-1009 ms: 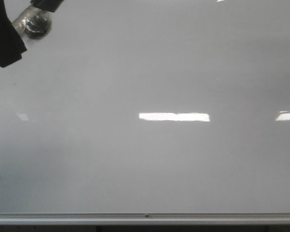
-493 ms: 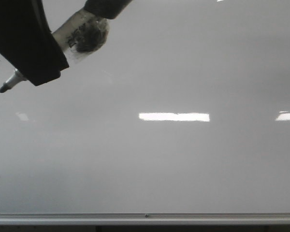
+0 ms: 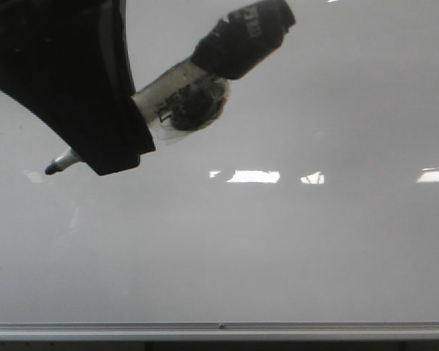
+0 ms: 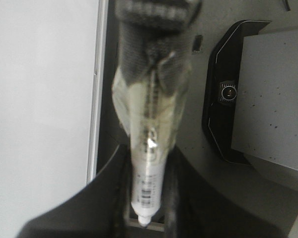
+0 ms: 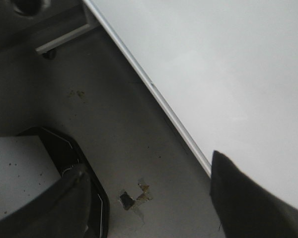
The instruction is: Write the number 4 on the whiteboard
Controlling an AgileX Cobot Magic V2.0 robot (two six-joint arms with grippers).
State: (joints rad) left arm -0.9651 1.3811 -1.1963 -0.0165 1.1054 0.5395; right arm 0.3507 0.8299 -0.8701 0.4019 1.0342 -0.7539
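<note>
So, my left jaws [image 4: 146,208] clamp the marker [image 3: 172,110]; right jaws [image 5: 149,198] stand apart. Nothing written yet on the whiteboard [image 3: 293,248], so touch the tip [image 3: 53,168] down lightly (no pressing).

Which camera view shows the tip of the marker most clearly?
The front view: the marker sticks out past the left tool, and its dark tip stands against the whiteboard. The left wrist view shows a blurred barrel and pale end. The right wrist view shows no marker.
</note>
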